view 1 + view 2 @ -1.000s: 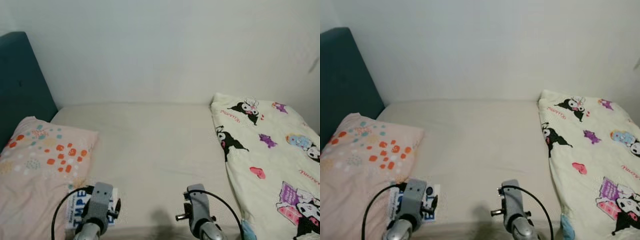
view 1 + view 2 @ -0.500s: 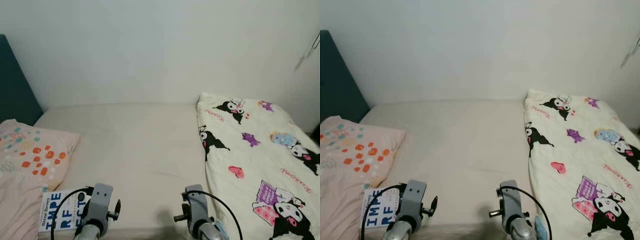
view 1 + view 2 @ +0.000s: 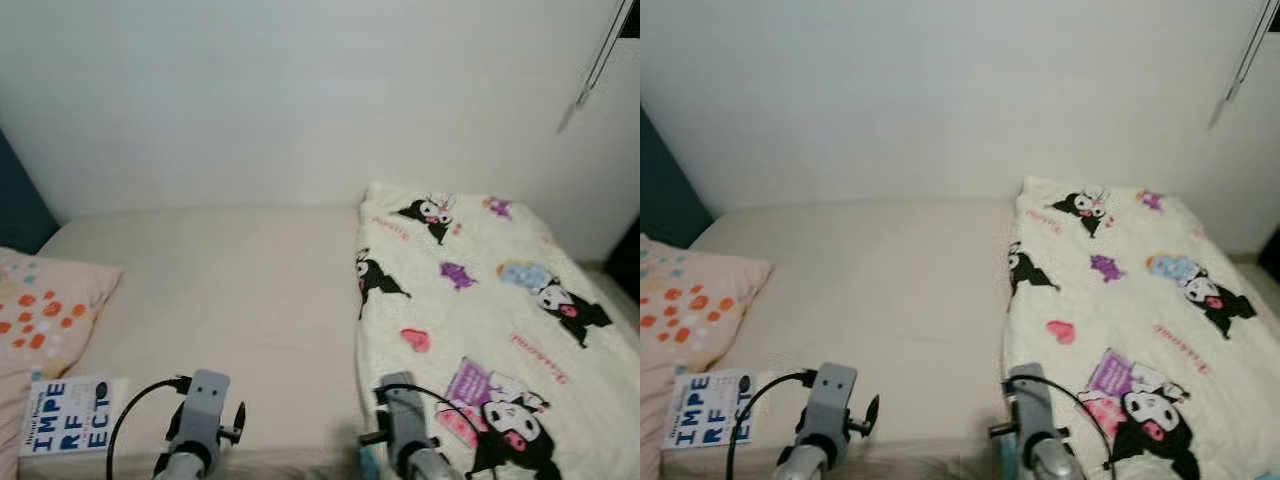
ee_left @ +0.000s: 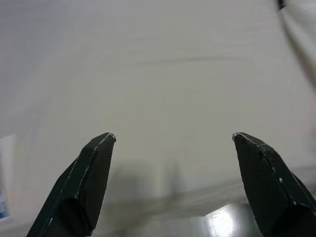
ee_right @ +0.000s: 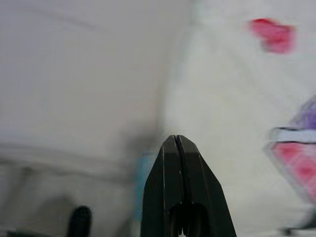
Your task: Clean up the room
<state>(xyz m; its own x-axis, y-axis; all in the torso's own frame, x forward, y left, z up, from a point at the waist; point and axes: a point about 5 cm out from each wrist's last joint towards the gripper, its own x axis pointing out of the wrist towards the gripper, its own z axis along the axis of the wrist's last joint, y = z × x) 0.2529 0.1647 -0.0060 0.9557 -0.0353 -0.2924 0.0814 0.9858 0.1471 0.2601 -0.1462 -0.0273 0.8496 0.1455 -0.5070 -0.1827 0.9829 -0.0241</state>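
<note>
A bed with a cream sheet (image 3: 230, 290) lies before me. A white quilt with cartoon prints (image 3: 480, 320) covers its right half. A pink pillow with orange dots (image 3: 45, 320) lies at the left, and a white book with blue letters (image 3: 65, 428) rests beside it near the front edge. My left gripper (image 4: 173, 140) is open over the bare sheet near the front edge. My right gripper (image 5: 176, 143) is shut, with nothing in it, above the quilt's edge (image 5: 197, 98). Both wrists (image 3: 205, 400) (image 3: 400, 410) show low in the head views.
A dark teal headboard (image 3: 15, 210) stands at the far left. A white wall (image 3: 300, 100) runs behind the bed. A thin cord (image 3: 600, 50) hangs at the upper right. A dark gap (image 3: 630, 260) lies past the bed's right end.
The whole view has swung to the right: pillow, headboard and book have slid left, and more of the quilt shows. The arms keep their pose.
</note>
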